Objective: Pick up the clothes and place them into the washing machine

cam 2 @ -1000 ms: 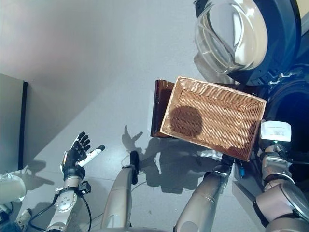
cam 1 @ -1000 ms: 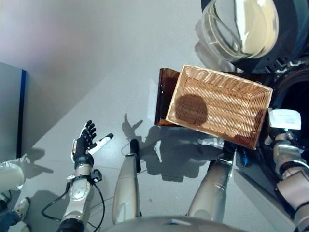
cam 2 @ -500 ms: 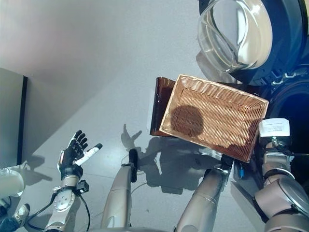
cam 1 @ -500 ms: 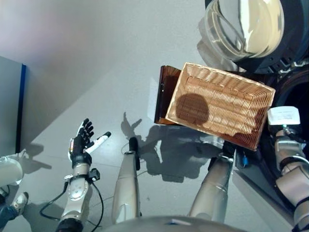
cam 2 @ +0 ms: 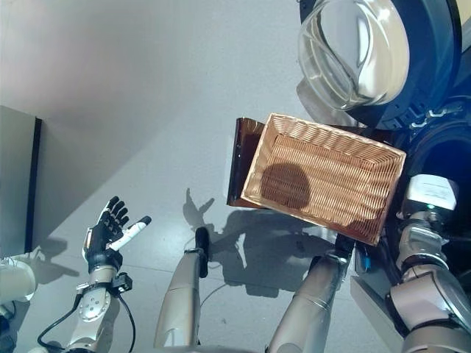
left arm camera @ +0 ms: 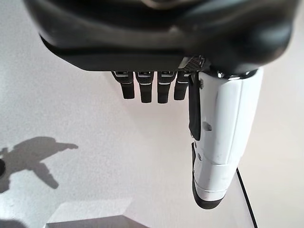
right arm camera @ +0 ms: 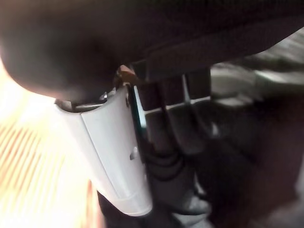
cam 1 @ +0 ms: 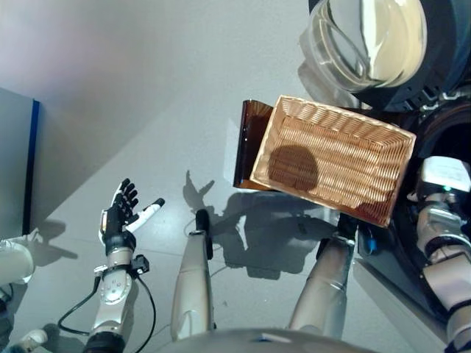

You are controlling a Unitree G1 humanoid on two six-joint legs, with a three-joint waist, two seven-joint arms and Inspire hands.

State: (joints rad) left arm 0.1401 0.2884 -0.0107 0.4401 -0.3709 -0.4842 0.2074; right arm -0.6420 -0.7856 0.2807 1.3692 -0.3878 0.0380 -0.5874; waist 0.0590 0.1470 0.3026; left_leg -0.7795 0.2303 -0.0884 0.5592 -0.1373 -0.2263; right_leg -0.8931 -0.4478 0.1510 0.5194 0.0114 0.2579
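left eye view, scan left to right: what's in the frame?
Grey panel with a blue edge → left hand, fingers spread over the bare floor → brown stand → empty wicker basket resting on it → right arm at the dark washer opening, back of the hand visible there.

one wicker basket (cam 1: 331,158), one washing machine (cam 1: 434,88)

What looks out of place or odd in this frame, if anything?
The wicker basket is empty and sits askew across a brown stand, overhanging it. The washing machine door hangs open. No clothes show anywhere. The left hand hovers open, holding nothing.
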